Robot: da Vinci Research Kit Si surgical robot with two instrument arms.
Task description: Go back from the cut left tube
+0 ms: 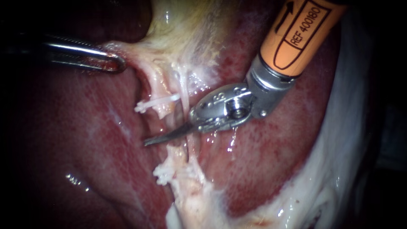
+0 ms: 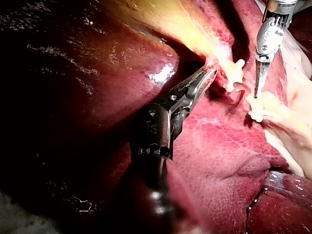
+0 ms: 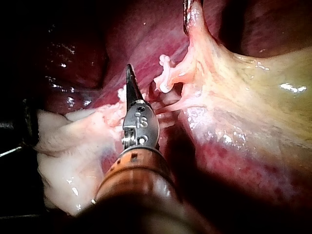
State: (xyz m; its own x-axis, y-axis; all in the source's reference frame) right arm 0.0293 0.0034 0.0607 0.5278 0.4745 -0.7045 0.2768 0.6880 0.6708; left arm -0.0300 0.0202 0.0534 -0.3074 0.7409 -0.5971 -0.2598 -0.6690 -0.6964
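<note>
So the cut left tube [image 1: 164,111] is clearly in two. One stump with a white clip [image 1: 154,103] hangs off the gallbladder [image 1: 182,38] side, and the other clipped stump [image 1: 163,173] sits lower down on the liver [image 1: 275,144]. My right instrument [image 1: 154,139] has its blades together, holding nothing. They lie right in the gap between the two stumps though, so I'd say the backing out isn't done yet, the whole retreat is left. My left instrument [image 1: 116,64] is clamped on pale tissue at the gallbladder's neck.
</note>
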